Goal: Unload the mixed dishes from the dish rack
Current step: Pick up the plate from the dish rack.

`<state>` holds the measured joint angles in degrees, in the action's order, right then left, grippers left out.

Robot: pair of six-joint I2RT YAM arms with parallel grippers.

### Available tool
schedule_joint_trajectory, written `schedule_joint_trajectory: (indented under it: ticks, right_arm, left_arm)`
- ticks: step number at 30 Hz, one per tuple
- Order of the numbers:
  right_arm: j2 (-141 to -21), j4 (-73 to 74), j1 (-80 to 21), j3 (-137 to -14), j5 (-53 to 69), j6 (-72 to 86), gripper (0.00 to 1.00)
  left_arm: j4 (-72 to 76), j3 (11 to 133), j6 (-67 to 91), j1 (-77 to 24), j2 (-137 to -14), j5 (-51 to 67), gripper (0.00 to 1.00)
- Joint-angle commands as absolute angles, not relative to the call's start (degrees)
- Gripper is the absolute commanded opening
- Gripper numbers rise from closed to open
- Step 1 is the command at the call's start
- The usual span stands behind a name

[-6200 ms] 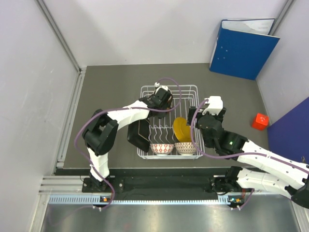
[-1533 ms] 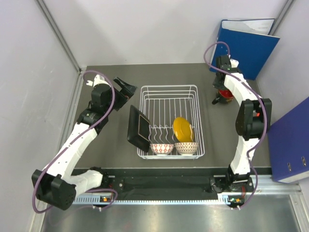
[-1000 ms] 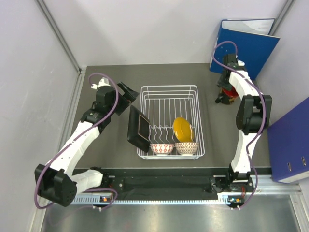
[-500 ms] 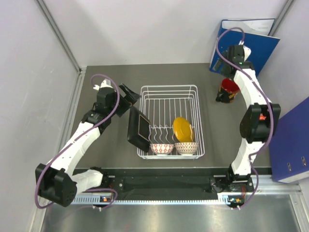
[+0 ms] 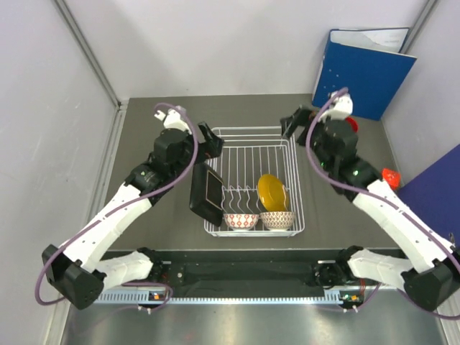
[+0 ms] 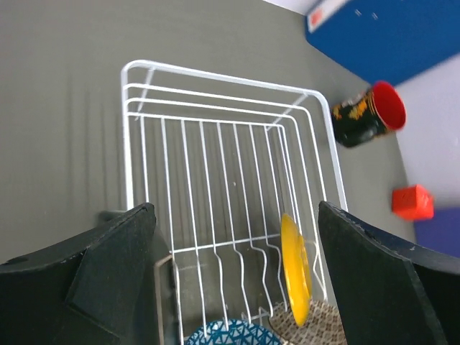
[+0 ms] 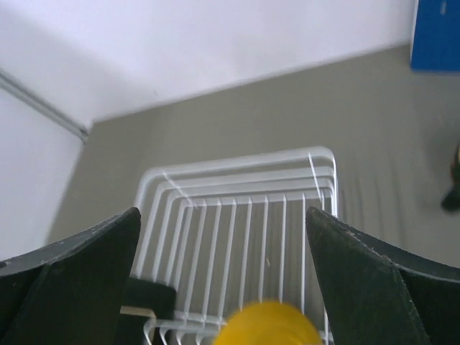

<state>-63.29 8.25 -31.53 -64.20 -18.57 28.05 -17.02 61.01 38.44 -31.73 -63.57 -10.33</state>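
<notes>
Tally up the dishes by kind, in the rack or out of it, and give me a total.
Plates: 2, the yellow plate and the black square plate
Bowls: 2
Mug: 1
Total: 5

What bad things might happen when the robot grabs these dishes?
The black square plate leans at the dish rack's left edge, so the open left gripper might knock it over. The yellow plate stands on edge next to two bowls; a clumsy grab may bump them. The right gripper hovers at the rack too; the two might collide.
</notes>
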Motion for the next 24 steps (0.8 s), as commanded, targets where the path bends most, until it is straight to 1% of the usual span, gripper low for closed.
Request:
schedule_joint_trajectory:
  ticks: [1,3,7,9,10,12,14,17,18,20,21,24]
  right_arm:
    - [-57.15,3.78,-38.13,-53.63,-27.58,28.38,0.96]
    - [-52.76,2.73,-41.99,-48.29,-30.92,29.44,0.96]
    - [-47.29,1.85,-44.73,-42.72,-32.78,32.25,0.95]
    - [-45.36,2.19,-45.18,-41.57,-32.87,32.52,0.95]
    - [-44.92,2.37,-45.26,-41.4,-33.13,32.69,0.95]
    - [-43.6,2.81,-45.18,-41.31,-33.66,32.61,0.95]
    - [-42.81,2.81,-45.18,-41.22,-34.01,32.26,0.95]
    - [-42.1,2.72,-45.18,-41.04,-34.19,31.99,0.94]
    - [-42.27,2.9,-45.26,-41.13,-34.19,31.91,0.94]
    - [-42.54,2.9,-45.26,-40.78,-34.02,31.91,0.94]
    - [-42.71,2.99,-45.26,-40.69,-34.01,32.17,0.94]
    - [-43.06,2.73,-45.26,-40.08,-33.66,32.61,0.94]
  left_arm:
    - [-18.46,63.99,29.45,-37.69,-64.86,-17.22,0.99]
    - [-17.06,62.94,28.57,-40.5,-65.21,-17.93,0.99]
    - [-13.54,61.53,30.92,-43.5,-69.33,-15.48,0.99]
    - [-10.48,59.95,32.34,-43.59,-70.92,-8.99,0.99]
    - [-5.67,59.07,34.17,-43.77,-72.15,-6.44,0.99]
    - [-0.9,56.35,36.2,-43.68,-73.21,-2.22,0.98]
    - [3.59,55.37,39.19,-43.68,-74.88,-1.5,0.97]
    - [5.79,55.72,42.27,-43.77,-77.34,-0.27,0.91]
    - [6.41,55.64,43.06,-43.77,-77.87,1.56,0.85]
    - [8.86,55.29,45.17,-43.77,-79.01,2.89,0.79]
    - [9.92,54.94,46.05,-43.68,-79.27,3.51,0.74]
    - [11.69,54.32,48.86,-43.68,-80.42,5.88,0.69]
